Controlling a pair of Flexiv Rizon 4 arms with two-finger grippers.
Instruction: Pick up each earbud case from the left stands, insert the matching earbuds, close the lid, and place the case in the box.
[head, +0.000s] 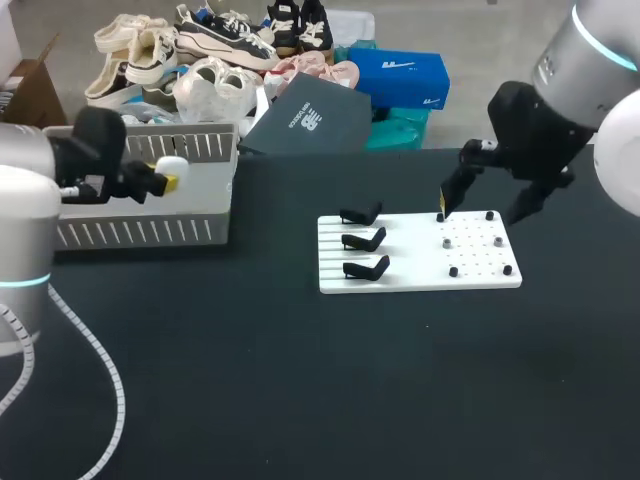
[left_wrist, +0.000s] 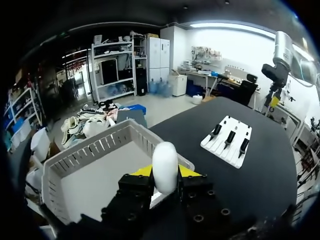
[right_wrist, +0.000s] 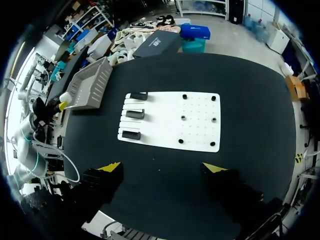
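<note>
**Operator:** State of the left gripper?

**Technician:** Its jaws are clamped on a white earbud case, with one yellow-tipped finger on each side. The case stands upright between them, over the inside of the grey slatted basket at the far left of the table.

**Operator:** And the right gripper?

**Technician:** Its jaws are spread wide. It hovers above the white board, right of the table's centre and well apart from the basket.

**Operator:** Board layout?

**Technician:** Three black stands sit in a row on its left half. Small black pegs are on its right half.
</note>
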